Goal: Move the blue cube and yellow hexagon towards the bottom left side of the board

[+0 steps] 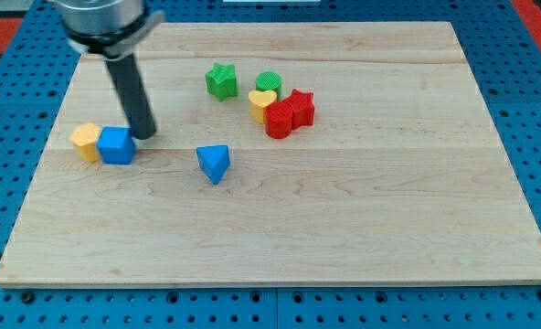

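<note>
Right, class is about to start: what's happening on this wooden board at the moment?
A robot arm's dark rod has my tip set down just above and right of the blue cube, which sits against the yellow hexagon near the light wooden board's left edge. A blue triangular block lies alone mid-board; green, yellow and red blocks cluster higher up, untouched.

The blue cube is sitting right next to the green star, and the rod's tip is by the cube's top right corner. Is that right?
Not quite. The blue cube sits beside the yellow hexagon, touching it, not the green star, which lies far off toward the view's top. The camera view shows this. My tip is indeed by the cube's upper right corner.
</note>
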